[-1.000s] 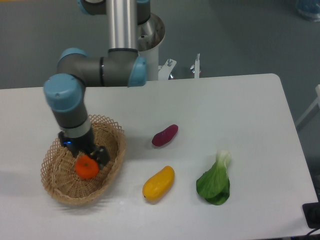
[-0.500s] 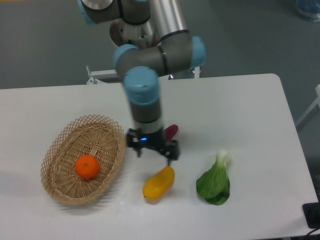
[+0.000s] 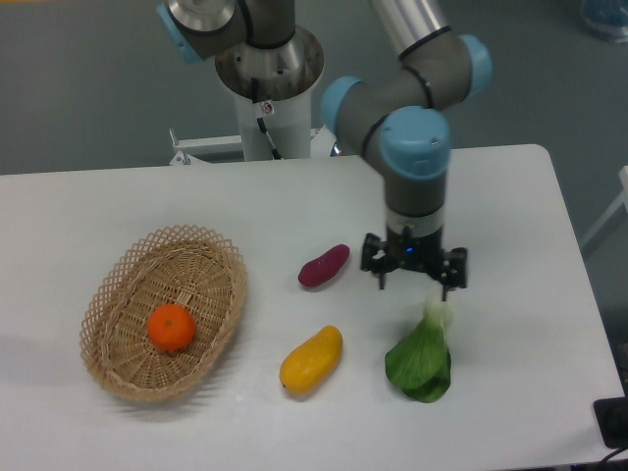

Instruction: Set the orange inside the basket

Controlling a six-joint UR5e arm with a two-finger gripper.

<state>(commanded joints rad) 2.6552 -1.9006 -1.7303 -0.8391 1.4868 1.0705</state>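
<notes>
gripper (image 3: 413,278): I read it spread open, holding nothing, right of the basket (image 3: 123,373), above the leafy green (image 3: 422,358) | orange (image 3: 171,328): resting inside the basket | risk: if I descend here, fingers could snag the green.

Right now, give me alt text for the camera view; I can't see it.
The orange lies in the basket at the table's left. The open, empty gripper hangs at the right, just above the bok choy's stem. A yellow fruit and a purple vegetable lie between.
</notes>
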